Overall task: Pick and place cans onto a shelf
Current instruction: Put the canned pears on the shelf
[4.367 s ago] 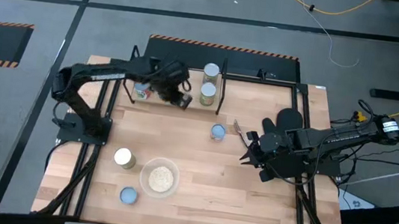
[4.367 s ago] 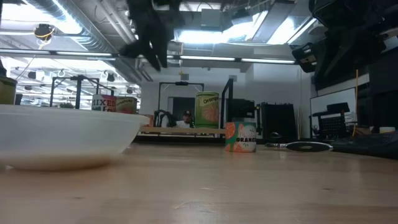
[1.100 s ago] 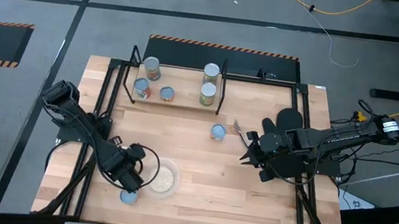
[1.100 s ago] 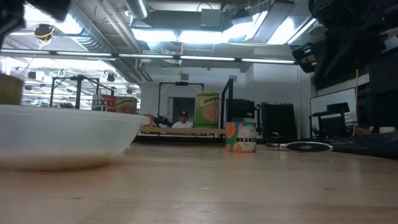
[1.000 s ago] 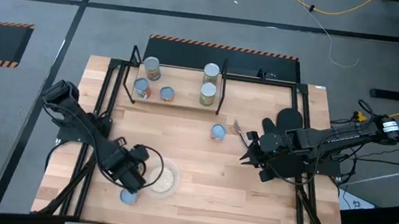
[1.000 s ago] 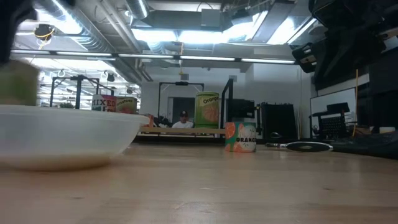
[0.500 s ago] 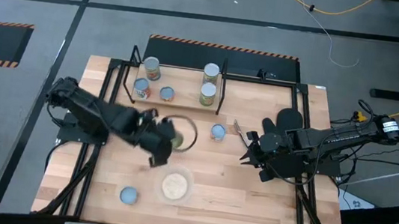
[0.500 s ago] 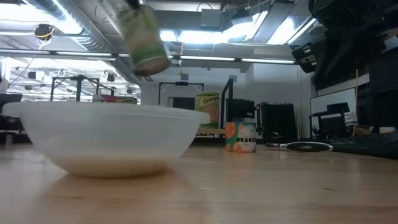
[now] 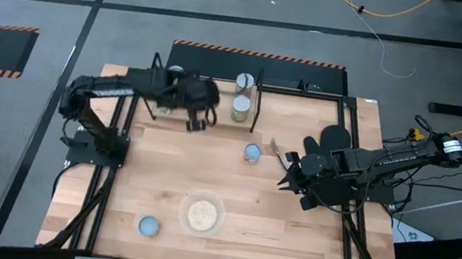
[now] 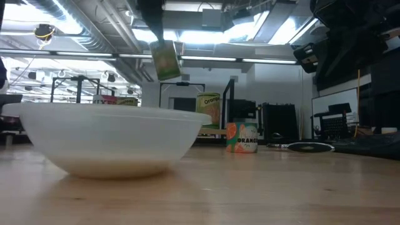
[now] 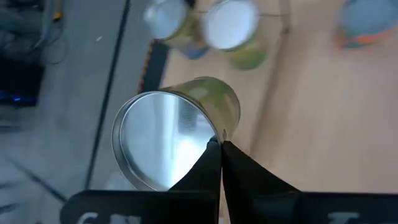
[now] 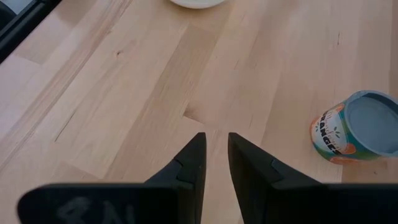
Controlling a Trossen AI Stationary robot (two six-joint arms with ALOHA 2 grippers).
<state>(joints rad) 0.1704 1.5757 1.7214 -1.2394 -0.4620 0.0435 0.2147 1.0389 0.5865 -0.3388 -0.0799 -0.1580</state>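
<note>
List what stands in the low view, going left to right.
White bowl → green can held up in the left tool → tall green-and-orange can → small orange can → dark flat thing lying on the table.

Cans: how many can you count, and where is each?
8 cans. Five stand on the shelf, one mid-table, one beside the bowl, one in the left gripper by the shelf. The left arm may hide more.
</note>
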